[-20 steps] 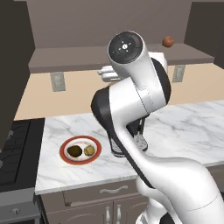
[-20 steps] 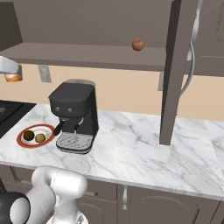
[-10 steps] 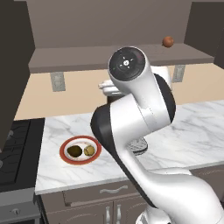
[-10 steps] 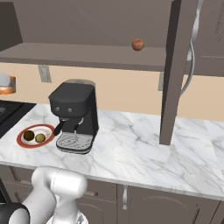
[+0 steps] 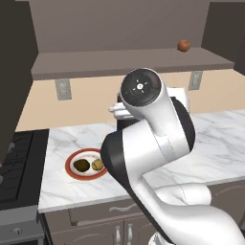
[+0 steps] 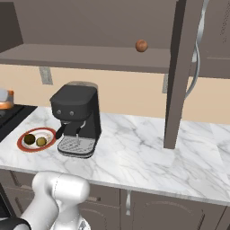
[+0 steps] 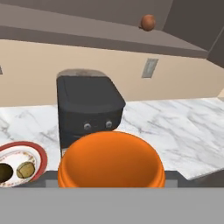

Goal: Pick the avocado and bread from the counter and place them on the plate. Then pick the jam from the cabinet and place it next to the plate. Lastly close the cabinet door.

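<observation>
My gripper (image 6: 3, 95) is shut on the orange jam (image 7: 111, 160), which hangs in the air in front of the coffee machine. In the right base view the jam (image 6: 5, 103) shows at the left border. The jar hides my fingertips in the hand view. The red-rimmed plate (image 5: 86, 164) lies on the counter's left end and holds the dark avocado (image 5: 82, 165) and the tan bread (image 5: 97, 164). Below and left of the jam in the hand view is the plate (image 7: 37, 154). The cabinet door (image 6: 179, 72) stands open.
A black coffee machine (image 6: 76, 119) stands right of the plate (image 6: 37, 133). A reddish-brown ball (image 6: 141, 45) rests on the cabinet shelf (image 6: 90, 56). The stove (image 5: 14, 167) borders the counter on the left. My own arm blocks the middle of the left base view.
The hand with the jam has come lower, down along the left edge of the right base view. The arm has swung round in the left base view.
</observation>
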Motion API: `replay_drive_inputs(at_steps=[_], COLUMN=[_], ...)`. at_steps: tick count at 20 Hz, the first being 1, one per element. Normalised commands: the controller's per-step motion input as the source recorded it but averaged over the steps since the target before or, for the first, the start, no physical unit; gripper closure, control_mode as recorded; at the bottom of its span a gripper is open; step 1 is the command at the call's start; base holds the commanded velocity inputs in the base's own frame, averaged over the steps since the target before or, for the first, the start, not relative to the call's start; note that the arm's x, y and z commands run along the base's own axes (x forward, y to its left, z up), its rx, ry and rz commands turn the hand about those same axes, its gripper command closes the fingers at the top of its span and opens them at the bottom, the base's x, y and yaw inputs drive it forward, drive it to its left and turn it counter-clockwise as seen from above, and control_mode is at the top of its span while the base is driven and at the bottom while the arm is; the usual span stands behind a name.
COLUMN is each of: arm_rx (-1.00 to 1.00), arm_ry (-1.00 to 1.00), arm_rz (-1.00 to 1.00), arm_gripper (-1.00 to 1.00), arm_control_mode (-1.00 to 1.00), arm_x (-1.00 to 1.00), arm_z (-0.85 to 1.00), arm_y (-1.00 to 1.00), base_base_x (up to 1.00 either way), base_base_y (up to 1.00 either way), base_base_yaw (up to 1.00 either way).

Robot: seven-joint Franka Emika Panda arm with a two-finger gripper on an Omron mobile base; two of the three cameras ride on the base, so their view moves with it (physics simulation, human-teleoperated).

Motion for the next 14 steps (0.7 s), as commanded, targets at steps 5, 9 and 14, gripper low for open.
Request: replay_drive_inputs(at_steps=[5,9,14], arm_rx=[0.00,0.00,0.00], arm_ry=[0.05,0.05,0.05], arm_rz=[0.00,0.00,0.00], arm_gripper=[1.00,1.00,1.00], arm_control_mode=[-1.00,-1.00,-1.00], arm_x=[-0.13,-0.11,-0.12], arm_z=[-0.20,-0.21,-0.20], arm_y=[0.08,0.08,0.09], base_base_x=[0.00,0.00,0.00], base_base_y=[0.00,0.00,0.00], base_base_yaw=[0.00,0.00,0.00])
